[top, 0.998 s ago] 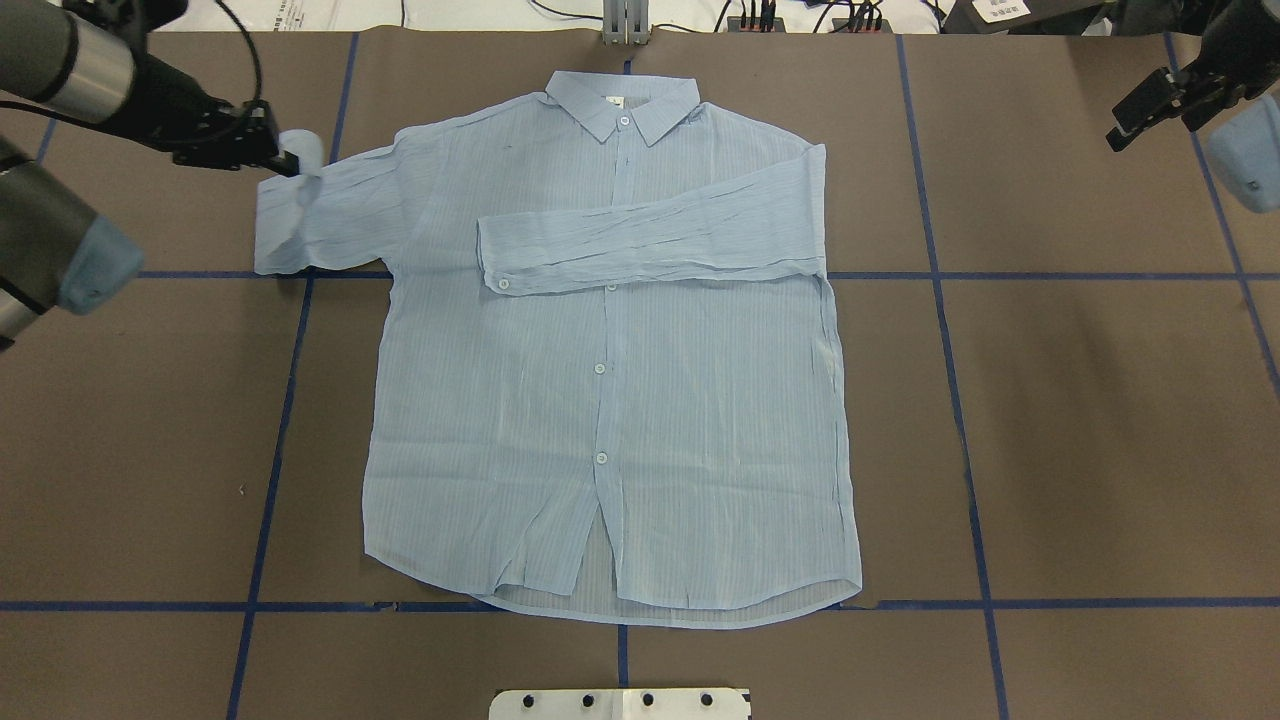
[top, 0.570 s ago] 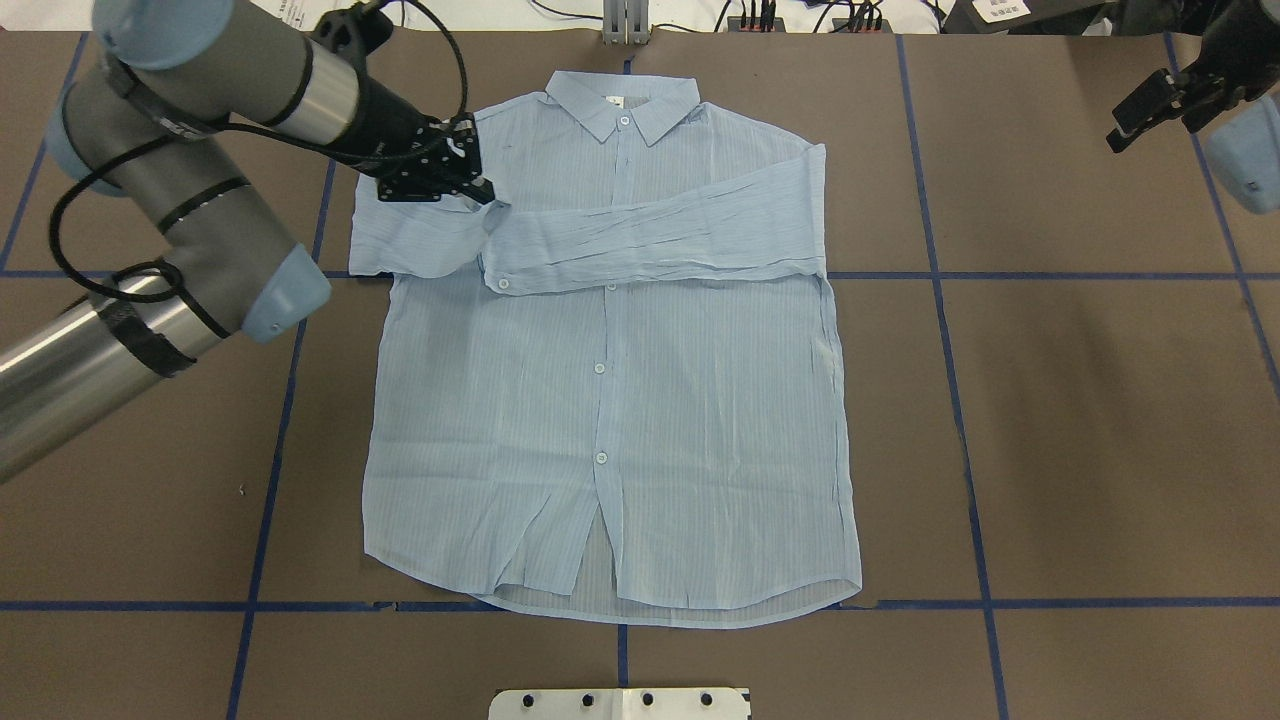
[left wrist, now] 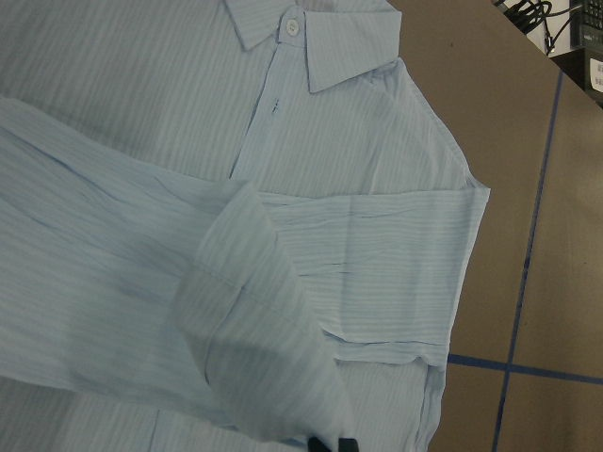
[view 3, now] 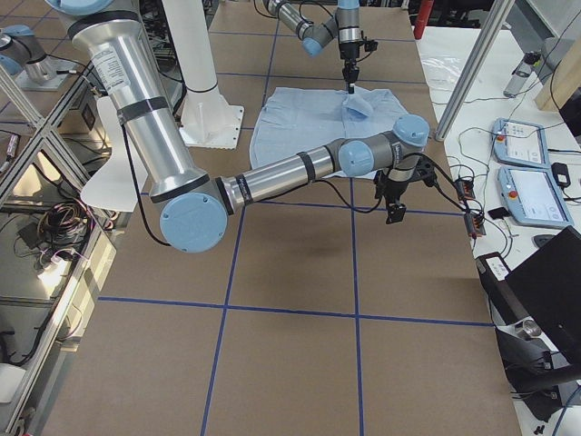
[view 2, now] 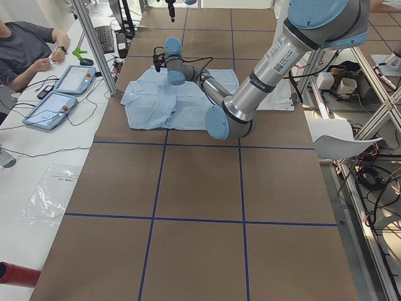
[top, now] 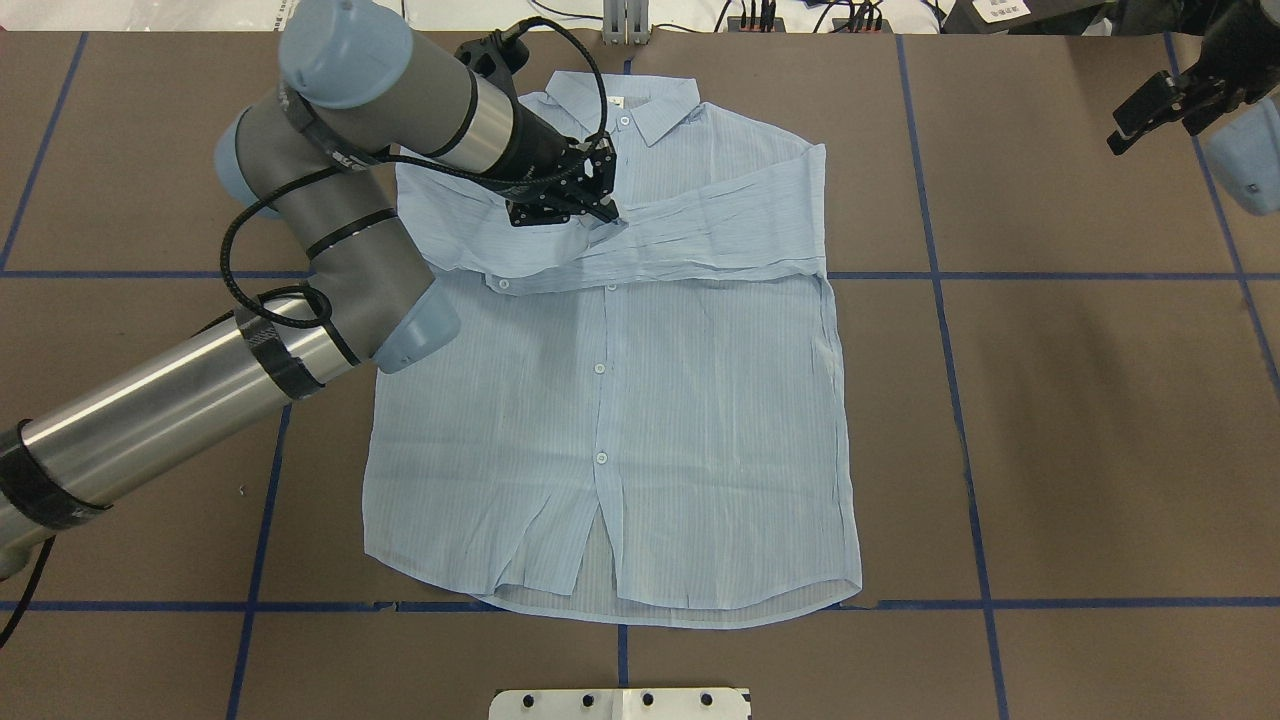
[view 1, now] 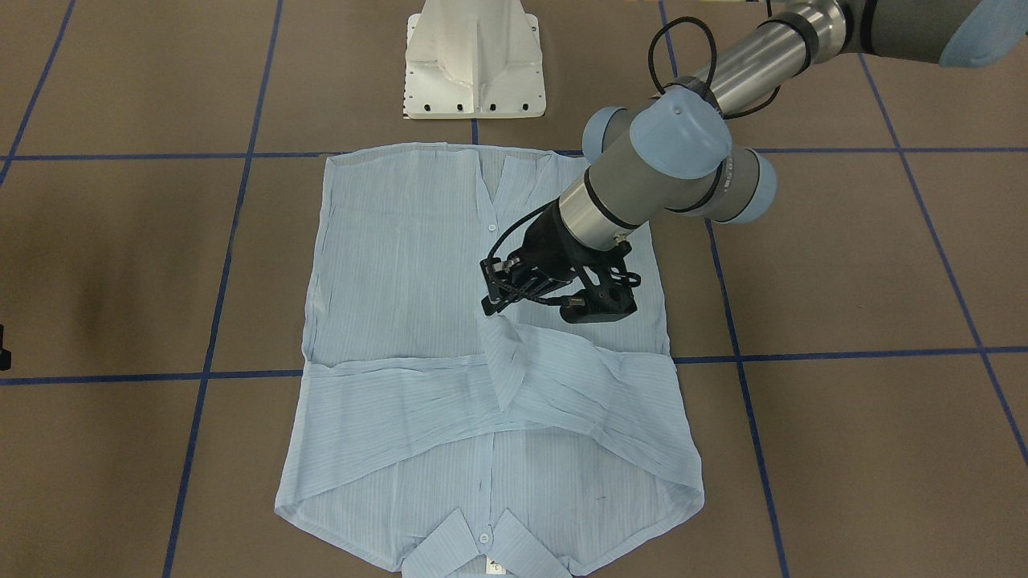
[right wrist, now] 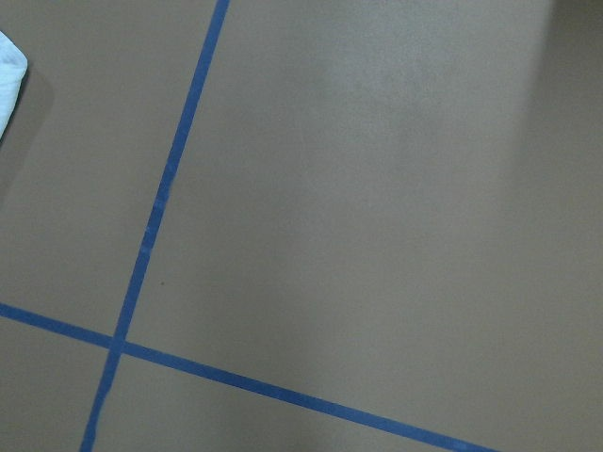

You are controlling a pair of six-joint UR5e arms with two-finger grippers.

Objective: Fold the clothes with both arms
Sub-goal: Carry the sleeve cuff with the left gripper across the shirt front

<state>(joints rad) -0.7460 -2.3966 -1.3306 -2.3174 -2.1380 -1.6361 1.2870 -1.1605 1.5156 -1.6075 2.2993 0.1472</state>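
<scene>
The pale-blue shirt (top: 620,400) lies flat and buttoned on the brown table, collar (top: 622,100) at the far side. One sleeve (top: 700,235) is folded across the chest. My left gripper (top: 603,210) hangs over the chest, shut on the cuff of the other sleeve (view 1: 504,361), which drapes below it. In the left wrist view that cuff (left wrist: 254,348) fills the foreground and the dark fingertips (left wrist: 330,444) meet at the bottom edge. My right gripper (top: 1135,118) hovers off the shirt at the far right, open, over bare table.
Blue tape lines (top: 940,300) cross the brown table. The white pedestal base (view 1: 474,60) stands at the robot's side of the shirt. A person (view 2: 25,44) sits at a side bench with tablets (view 2: 59,94) beyond the table's far edge.
My left gripper has carried the sleeve cuff rightward, from beside the shirt's left edge to over the chest near the placket. The right arm has hardly moved.
</scene>
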